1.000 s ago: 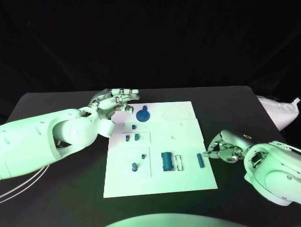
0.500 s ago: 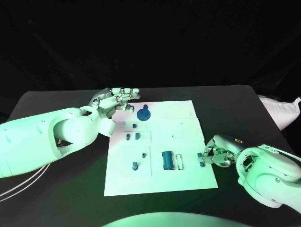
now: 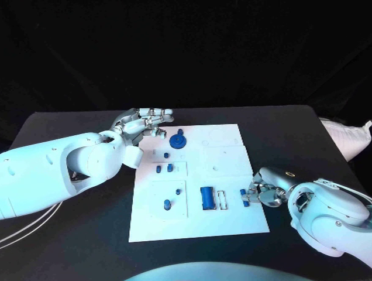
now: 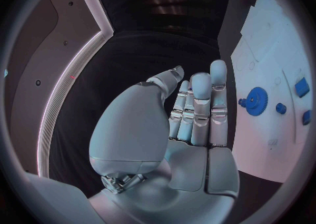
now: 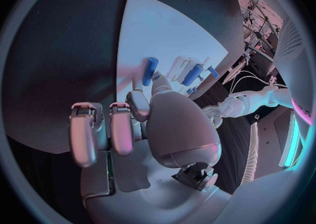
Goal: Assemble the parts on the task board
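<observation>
Head view: right hand (image 3: pixel 262 192) pinched a blue part (image 3: pixel 247 198), apparently at the task board's (image 3: pixel 228 225) right edge; left hand (image 3: pixel 144 122) hovered, fingers apart and empty, beside the blue gear (image 3: pixel 178 141).

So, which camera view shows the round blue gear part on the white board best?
The head view: the round blue gear part lies unobstructed near the white board's far end, beside the left hand. The left wrist view shows it bent near the rim. In the right wrist view I cannot make it out.
</observation>
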`<state>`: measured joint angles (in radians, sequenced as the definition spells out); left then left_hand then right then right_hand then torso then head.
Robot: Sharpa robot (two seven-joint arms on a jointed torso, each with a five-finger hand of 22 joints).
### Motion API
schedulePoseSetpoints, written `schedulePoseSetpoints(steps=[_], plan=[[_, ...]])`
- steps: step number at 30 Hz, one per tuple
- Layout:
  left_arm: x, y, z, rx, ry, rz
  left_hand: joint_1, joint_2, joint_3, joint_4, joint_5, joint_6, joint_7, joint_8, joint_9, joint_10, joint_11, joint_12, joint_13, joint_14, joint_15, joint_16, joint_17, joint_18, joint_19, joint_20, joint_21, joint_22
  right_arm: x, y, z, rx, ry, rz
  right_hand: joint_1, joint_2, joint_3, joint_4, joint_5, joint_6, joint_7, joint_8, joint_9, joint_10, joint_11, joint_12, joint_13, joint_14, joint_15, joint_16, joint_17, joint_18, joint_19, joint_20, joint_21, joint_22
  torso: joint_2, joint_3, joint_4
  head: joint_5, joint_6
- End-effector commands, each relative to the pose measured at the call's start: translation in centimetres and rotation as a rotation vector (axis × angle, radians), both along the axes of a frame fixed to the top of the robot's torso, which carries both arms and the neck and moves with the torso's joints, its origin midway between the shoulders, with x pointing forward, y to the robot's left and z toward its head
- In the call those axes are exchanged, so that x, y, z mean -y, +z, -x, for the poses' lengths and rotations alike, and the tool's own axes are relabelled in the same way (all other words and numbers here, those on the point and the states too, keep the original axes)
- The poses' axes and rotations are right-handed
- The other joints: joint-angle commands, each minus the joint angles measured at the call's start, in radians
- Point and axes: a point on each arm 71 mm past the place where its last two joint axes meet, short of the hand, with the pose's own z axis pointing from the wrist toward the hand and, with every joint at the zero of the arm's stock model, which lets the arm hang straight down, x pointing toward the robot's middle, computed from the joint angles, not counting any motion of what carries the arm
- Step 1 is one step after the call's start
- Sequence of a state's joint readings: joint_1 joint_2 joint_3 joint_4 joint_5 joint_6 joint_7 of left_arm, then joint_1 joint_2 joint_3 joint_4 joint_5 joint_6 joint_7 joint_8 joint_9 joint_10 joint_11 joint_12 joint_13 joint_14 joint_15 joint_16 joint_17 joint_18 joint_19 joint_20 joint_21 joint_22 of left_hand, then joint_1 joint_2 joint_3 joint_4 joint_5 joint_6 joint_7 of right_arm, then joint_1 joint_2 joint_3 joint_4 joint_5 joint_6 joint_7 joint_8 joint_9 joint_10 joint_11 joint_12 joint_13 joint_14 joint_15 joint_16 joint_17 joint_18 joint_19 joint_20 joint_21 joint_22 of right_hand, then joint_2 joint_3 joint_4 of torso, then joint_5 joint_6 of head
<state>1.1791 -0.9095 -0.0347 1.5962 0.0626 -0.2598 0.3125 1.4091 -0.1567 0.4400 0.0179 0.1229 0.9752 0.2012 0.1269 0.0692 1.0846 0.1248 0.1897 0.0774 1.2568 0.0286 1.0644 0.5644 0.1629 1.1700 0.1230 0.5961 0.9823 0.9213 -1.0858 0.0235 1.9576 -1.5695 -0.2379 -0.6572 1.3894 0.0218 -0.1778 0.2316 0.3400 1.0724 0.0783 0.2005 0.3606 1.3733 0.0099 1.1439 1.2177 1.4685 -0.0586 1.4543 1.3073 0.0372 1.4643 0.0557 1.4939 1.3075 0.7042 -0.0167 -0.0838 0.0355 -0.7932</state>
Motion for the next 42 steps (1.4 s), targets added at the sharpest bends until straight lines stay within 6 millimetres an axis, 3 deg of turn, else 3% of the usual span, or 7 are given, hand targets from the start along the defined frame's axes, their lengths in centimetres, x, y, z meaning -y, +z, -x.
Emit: schedulePoseSetpoints(steps=[1, 6, 11, 24, 33, 39, 42], plan=[[0.2, 0.1, 0.1, 0.006, -0.017, 0.008, 0.001, 0.011, 0.000, -0.007, 0.001, -0.007, -0.001, 0.004, 0.000, -0.008, -0.001, 0.003, -0.001, -0.001, 0.003, 0.004, -0.001, 0.019, 0.002, 0.006, -0.003, -0.001, -0.1, -0.6, 0.2, -0.018, 0.040, 0.090, 0.019, -0.003, 0.002, -0.009, -0.010, 0.008, 0.003, -0.009, -0.004, 0.007, -0.007, 0.006, 0.006, 0.063, -0.003, 0.003, 0.046, -0.008, 0.026, -0.002, 0.000, 0.171, 0.000, 0.0004, 0.0004, 0.002, -0.001], [0.1, 0.1, 0.1, 0.006, -0.016, 0.007, 0.001, 0.011, 0.000, -0.007, 0.001, -0.007, -0.001, 0.004, 0.000, -0.008, -0.001, 0.003, -0.001, -0.001, 0.003, 0.004, -0.001, 0.019, 0.002, 0.006, -0.003, -0.001, -0.7, -1.0, 0.2, -0.010, 0.072, 0.138, 0.071, 0.000, 0.022, -0.038, -0.133, 0.016, 0.002, -0.017, -0.006, 0.017, -0.008, 0.028, 0.027, 0.064, -0.005, 0.008, 0.057, -0.010, 0.032, -0.005, 0.005, 0.178, 0.001, 0.0002, 0.0009, 0.004, -0.002], [0.1, 0.1, 0.1, 0.004, -0.017, 0.007, 0.001, 0.011, 0.000, -0.007, 0.001, -0.007, -0.001, 0.004, 0.000, -0.008, -0.001, 0.003, -0.001, -0.001, 0.003, 0.004, -0.001, 0.019, 0.002, 0.006, -0.003, -0.001, -1.3, -1.5, 0.3, -0.010, 0.097, 0.166, 0.097, 0.001, 0.038, -0.054, -0.162, 0.022, 0.001, -0.022, -0.007, 0.021, -0.009, 0.036, 0.036, 0.065, -0.005, 0.011, 0.062, -0.011, 0.034, -0.005, 0.007, 0.181, 0.001, 0.0004, 0.0000, 0.005, -0.004], [0.1, 0.1, 0.1, 0.002, -0.018, 0.006, 0.001, 0.011, 0.000, -0.007, 0.001, -0.007, -0.001, 0.004, 0.000, -0.008, -0.001, 0.003, -0.001, -0.001, 0.003, 0.004, -0.001, 0.019, 0.002, 0.006, -0.003, -0.001, -2.3, -2.3, 0.6, -0.014, 0.120, 0.183, 0.116, 0.006, 0.055, -0.065, -0.151, 0.027, -0.001, -0.025, -0.008, 0.021, -0.011, 0.039, 0.040, 0.066, -0.006, 0.013, 0.066, -0.011, 0.035, -0.006, 0.009, 0.183, -0.001, 0.0002, -0.0008, 0.008, -0.007], [0.1, 0.1, 0.1, 0.003, -0.018, 0.005, 0.000, 0.011, 0.000, -0.008, 0.001, -0.008, -0.001, 0.005, 0.000, -0.010, -0.001, 0.004, -0.002, -0.002, 0.003, 0.004, -0.002, 0.019, 0.002, 0.006, -0.003, -0.001, -2.5, -1.7, 0.6, 0.043, 0.089, 0.104, 0.197, 0.036, 0.170, -0.128, -0.148, 0.043, -0.001, -0.034, -0.010, 0.019, -0.014, 0.037, 0.046, 0.066, -0.010, 0.013, 0.068, -0.012, 0.038, -0.011, 0.011, 0.186, -0.001, 0.0012, -0.0010, 0.004, -0.007], [0.1, 0.1, 0.1, 0.004, -0.019, 0.004, 0.000, 0.011, 0.000, -0.008, 0.001, -0.008, -0.001, 0.005, 0.000, -0.010, -0.001, 0.004, -0.002, -0.002, 0.003, 0.004, -0.002, 0.019, 0.002, 0.006, -0.003, -0.001, -2.6, -0.9, 0.9, 0.076, 0.074, 0.035, 0.148, -0.006, 0.250, -0.127, -0.044, 0.045, 0.000, -0.043, -0.007, 0.029, -0.013, 0.053, 0.063, 0.066, -0.008, 0.015, 0.072, -0.014, 0.041, -0.008, 0.015, 0.191, -0.001, 0.0006, -0.0003, 0.003, -0.006], [0.1, 0.1, 0.1, 0.004, -0.019, 0.004, 0.000, 0.011, 0.000, -0.008, 0.001, -0.008, -0.001, 0.005, 0.000, -0.010, -0.001, 0.004, -0.002, -0.002, 0.003, 0.004, -0.002, 0.019, 0.002, 0.006, -0.003, -0.001, -2.6, -0.4, 1.0, 0.090, 0.065, 0.000, 0.120, -0.037, 0.313, -0.126, -0.032, 0.049, -0.002, -0.047, -0.005, 0.034, -0.013, 0.059, 0.070, 0.067, -0.009, 0.016, 0.074, -0.014, 0.043, -0.008, 0.016, 0.193, -0.001, 0.0008, -0.0012, 0.002, -0.005]])
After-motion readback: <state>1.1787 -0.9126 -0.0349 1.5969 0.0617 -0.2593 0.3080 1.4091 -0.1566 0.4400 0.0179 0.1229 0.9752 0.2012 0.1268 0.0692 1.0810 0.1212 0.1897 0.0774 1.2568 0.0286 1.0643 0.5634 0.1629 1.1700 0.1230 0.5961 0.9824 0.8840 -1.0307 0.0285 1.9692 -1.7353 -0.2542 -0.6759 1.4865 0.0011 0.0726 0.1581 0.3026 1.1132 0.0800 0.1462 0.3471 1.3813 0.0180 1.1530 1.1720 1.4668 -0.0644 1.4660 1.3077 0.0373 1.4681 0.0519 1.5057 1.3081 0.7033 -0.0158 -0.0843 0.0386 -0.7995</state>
